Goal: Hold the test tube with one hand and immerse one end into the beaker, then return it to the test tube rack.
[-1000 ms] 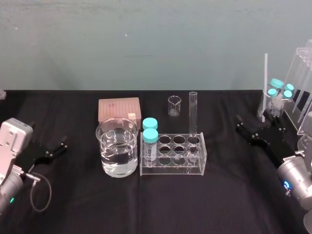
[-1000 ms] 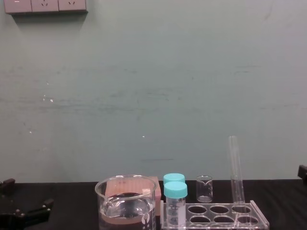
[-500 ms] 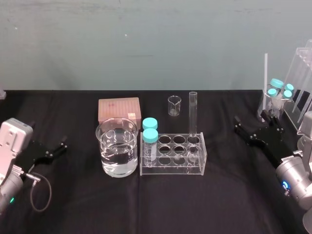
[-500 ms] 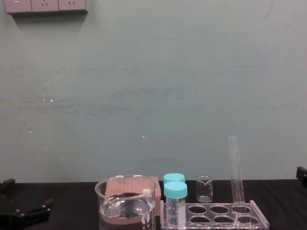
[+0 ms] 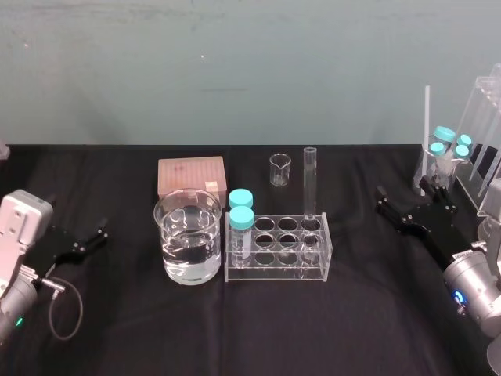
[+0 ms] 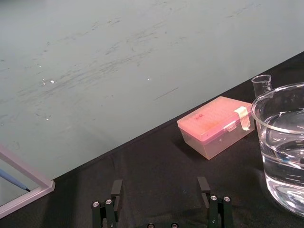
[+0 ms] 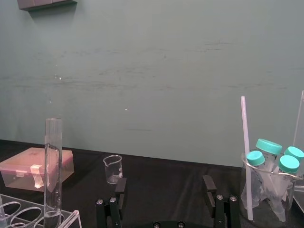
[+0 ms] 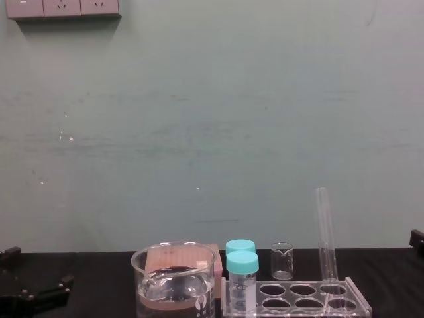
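Note:
The test tube (image 5: 310, 184) stands upright in a back right hole of the test tube rack (image 5: 275, 272), at the middle of the black table. It also rises from the rack (image 8: 344, 306) in the chest view as the test tube (image 8: 325, 232). The beaker (image 5: 188, 235), partly filled with clear liquid, sits just left of the rack. My right gripper (image 5: 405, 196) hangs open and empty well to the right of the rack; its wrist view shows the test tube (image 7: 52, 166) off to the left. My left gripper (image 5: 76, 217) rests open at the table's left, with the beaker (image 6: 282, 142) off to its side.
Two teal-capped vials (image 5: 241, 215) stand in the rack's left holes. A pink lidded box (image 5: 191, 175) and a tiny beaker (image 5: 279, 169) sit behind. At the far right are a glass of teal-capped tubes (image 5: 446, 153) and a clear stand (image 5: 485, 133), close to the right gripper.
The right gripper has edged slightly left toward the rack. The left arm and the glassware have stayed put.

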